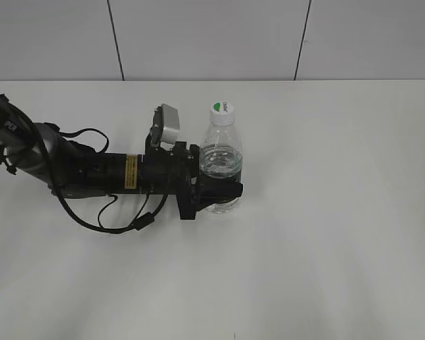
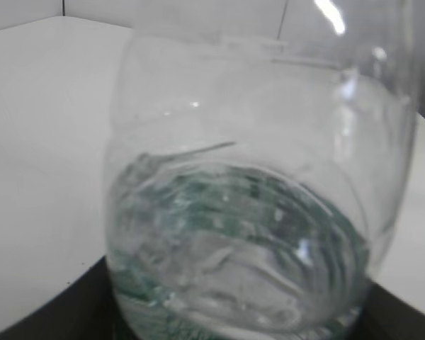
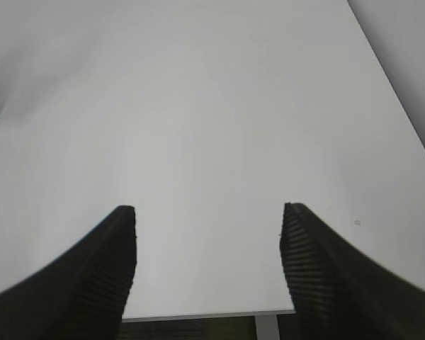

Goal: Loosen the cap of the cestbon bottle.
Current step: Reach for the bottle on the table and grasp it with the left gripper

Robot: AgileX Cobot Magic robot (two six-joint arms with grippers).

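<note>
Cestbon bottle point(image 1: 221, 166) stands upright mid-table, my left gripper point(image 1: 223, 190) clamped around its lower body. Cap point(image 1: 222, 108) sits untouched; my right gripper point(image 3: 207, 244) hangs wide apart, empty, elsewhere. Loosening remains, I judge.

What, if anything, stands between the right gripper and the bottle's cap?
Nothing visible. The cap sits exposed atop the cestbon bottle, which the left gripper clasps low down. The right gripper hangs open over bare table.
</note>
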